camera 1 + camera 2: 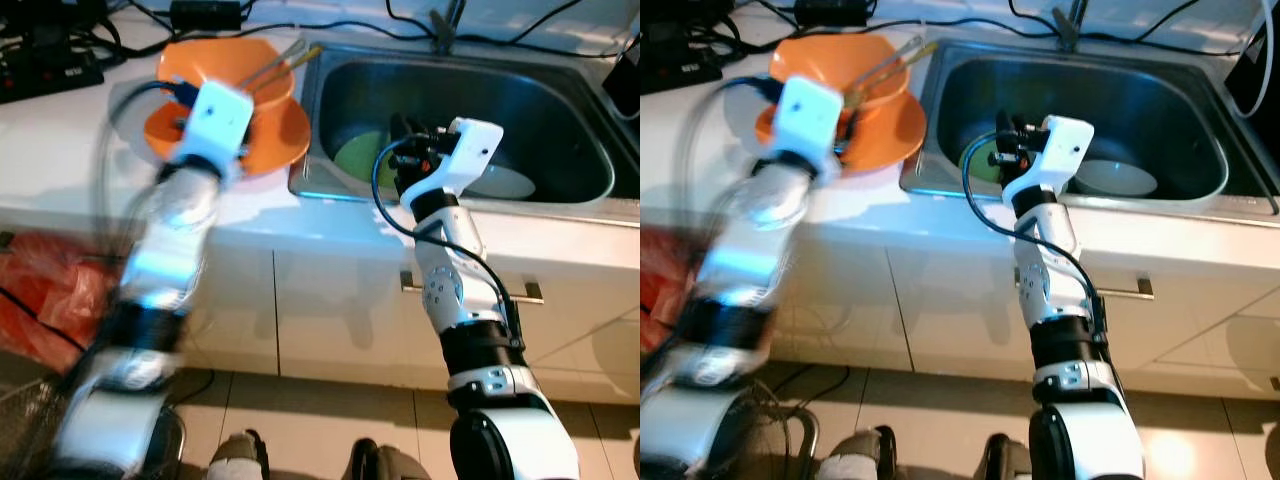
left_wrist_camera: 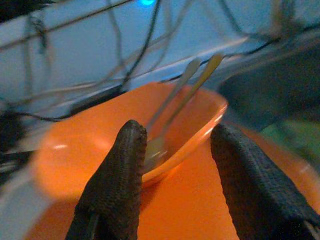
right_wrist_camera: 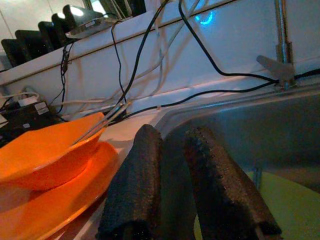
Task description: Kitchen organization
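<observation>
An orange bowl [image 1: 235, 65] sits on an orange plate [image 1: 285, 140] on the white counter, just left of the steel sink [image 1: 560, 110]. Two pieces of cutlery [image 2: 185, 95] lean in the bowl, handles pointing toward the sink. My left arm is motion-blurred; its gripper [image 2: 175, 135] is open, and the bowl's near rim shows between its fingers. My right gripper [image 3: 175, 132] hangs over the sink's left end, above a green plate [image 1: 358, 158]. Its fingers are close together with nothing between them. A white dish [image 1: 505, 182] lies further right in the sink.
A faucet [image 1: 445, 25] stands behind the sink. Black cables and a power strip [image 1: 45, 65] run along the back of the counter. Below are white cabinet doors with a handle [image 1: 470, 290], a red bag [image 1: 50, 290] and a wire basket [image 1: 30, 420] on the floor.
</observation>
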`<state>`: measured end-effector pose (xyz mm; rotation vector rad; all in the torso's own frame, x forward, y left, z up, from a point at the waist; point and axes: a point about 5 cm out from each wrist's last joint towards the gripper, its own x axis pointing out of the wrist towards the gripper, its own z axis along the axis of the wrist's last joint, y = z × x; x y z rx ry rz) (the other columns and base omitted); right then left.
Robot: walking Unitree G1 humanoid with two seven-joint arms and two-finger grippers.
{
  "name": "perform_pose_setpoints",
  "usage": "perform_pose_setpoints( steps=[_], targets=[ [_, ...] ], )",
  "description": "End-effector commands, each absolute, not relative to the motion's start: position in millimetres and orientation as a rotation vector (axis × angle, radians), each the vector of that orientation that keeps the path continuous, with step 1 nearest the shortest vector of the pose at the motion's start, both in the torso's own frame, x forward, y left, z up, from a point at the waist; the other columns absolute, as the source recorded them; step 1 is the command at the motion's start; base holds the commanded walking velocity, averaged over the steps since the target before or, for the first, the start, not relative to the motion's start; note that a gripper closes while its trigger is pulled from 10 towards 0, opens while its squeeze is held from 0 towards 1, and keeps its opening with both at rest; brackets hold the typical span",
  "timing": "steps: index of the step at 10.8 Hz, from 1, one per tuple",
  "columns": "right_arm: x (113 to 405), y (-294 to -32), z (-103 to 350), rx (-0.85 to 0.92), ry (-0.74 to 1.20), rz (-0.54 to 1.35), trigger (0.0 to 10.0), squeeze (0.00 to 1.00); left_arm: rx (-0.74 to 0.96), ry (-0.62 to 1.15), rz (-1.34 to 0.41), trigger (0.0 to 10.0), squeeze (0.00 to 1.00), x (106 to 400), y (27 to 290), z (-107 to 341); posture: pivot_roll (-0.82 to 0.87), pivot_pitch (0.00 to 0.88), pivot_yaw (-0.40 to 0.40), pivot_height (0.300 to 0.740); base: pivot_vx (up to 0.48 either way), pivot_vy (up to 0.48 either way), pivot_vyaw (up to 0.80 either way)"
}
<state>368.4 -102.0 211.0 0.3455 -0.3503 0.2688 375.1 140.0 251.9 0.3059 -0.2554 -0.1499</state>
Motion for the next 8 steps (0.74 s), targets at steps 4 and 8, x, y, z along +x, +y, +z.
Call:
perform_pose_setpoints(
  steps=[4,8],
  targets=[
    [368,-107,212,0.339,-0.359,0.253,10.0,0.0,-0.109,-0.228,-0.238,10.0,0.0,392,117,254,0.11,0.136,-0.029,0.74,0.0,0.0,0.0],
    [368,-105,212,0.338,-0.356,0.258,10.0,0.0,-0.189,-0.283,-0.206,10.0,0.0,403,113,267,0.1,0.131,-0.031,0.74,0.0,0.0,0.0]
  ],
)
